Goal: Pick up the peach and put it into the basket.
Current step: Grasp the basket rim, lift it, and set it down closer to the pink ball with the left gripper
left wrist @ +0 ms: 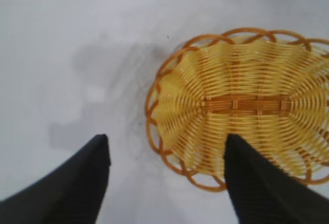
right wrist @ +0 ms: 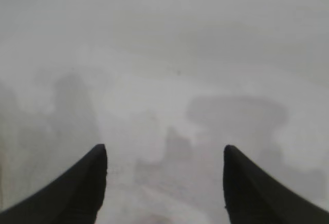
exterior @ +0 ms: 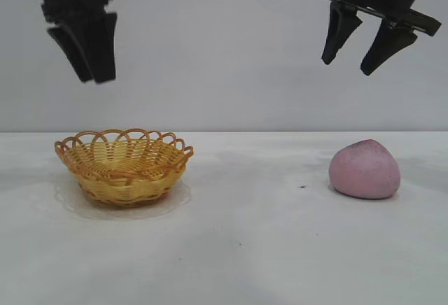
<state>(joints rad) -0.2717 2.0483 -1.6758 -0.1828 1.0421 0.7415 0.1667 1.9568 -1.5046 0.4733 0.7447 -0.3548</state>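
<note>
The dusty-pink peach lies on the white table at the right. The yellow wicker basket with its orange-brown scalloped rim stands at the left and holds nothing; it also shows in the left wrist view. My right gripper hangs open and empty high above the peach, a little to its left. My left gripper hangs open and empty high above the basket's left side. The peach does not show in the right wrist view, where my right gripper spans bare table.
A white table meets a plain pale wall behind. A small dark speck lies on the table left of the peach. The stretch between basket and peach holds nothing else.
</note>
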